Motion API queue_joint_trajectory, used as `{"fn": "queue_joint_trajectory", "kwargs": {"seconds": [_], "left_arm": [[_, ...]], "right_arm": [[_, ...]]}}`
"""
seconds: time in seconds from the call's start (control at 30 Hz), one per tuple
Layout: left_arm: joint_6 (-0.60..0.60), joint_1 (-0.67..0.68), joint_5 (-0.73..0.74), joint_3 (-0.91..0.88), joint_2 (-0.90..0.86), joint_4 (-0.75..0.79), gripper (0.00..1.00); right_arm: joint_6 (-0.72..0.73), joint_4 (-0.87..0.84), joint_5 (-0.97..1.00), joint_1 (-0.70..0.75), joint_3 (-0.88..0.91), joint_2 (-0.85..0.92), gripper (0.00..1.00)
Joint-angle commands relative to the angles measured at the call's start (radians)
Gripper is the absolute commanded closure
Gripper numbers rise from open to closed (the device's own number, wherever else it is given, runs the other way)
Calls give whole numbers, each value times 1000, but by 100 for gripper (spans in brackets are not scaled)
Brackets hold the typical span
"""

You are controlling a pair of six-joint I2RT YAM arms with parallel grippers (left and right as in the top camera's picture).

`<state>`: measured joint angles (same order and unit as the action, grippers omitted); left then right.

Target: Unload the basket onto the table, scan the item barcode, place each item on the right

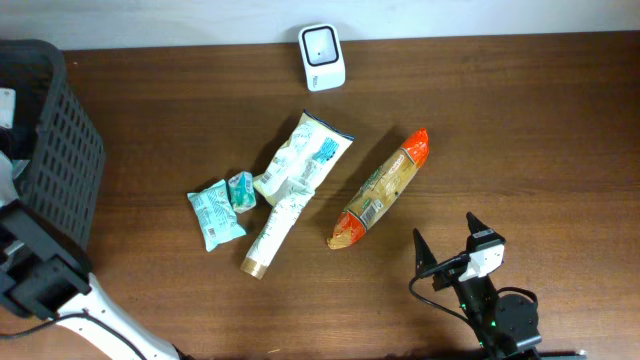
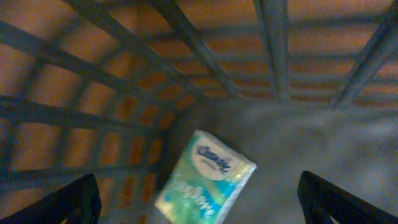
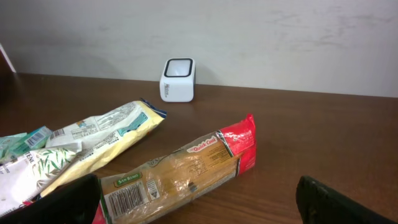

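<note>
Left gripper (image 2: 196, 186) spread over tissue pack (image 2: 208, 171), basket (image 1: 62, 150) hides it overhead, right gripper (image 1: 444, 227) spread

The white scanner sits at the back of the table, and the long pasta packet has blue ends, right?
No: the long pasta packet has red-orange ends, not blue, as the overhead view shows. The white scanner does sit at the back of the table.

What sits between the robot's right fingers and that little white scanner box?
The long pasta packet, lying flat; beyond it bare wood reaches the scanner. The right wrist view shows this.
</note>
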<state>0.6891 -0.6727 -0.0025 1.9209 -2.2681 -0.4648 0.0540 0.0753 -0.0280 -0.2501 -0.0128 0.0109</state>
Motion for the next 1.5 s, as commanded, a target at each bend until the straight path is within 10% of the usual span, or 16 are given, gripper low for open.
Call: {"fn": "queue_joint_trajectory", "kwargs": {"seconds": [0.0,0.27,0.5,0.87,1.0,1.17,1.47], "left_arm": [[24,-4,5,7,-81,35,1],[23,-9,5,6,-208,85,6],[6,-12,5,6,-223,58,100],[-352,-1,12,47,236,10,100],[-444,70,237,47,500,-144,100],[-520,308,514,40,579,-449,100],[-546,866,364,-335,531,-546,100]], "right_arm": [[11,3,-5,2,7,-7,1],[11,3,-5,2,7,-7,1],[11,3,-5,2,7,-7,1],[11,3,-5,2,7,-7,1],[11,3,-5,2,7,-7,1],[11,3,-5,2,7,-7,1],[11,3,-5,2,7,-7,1]]}}
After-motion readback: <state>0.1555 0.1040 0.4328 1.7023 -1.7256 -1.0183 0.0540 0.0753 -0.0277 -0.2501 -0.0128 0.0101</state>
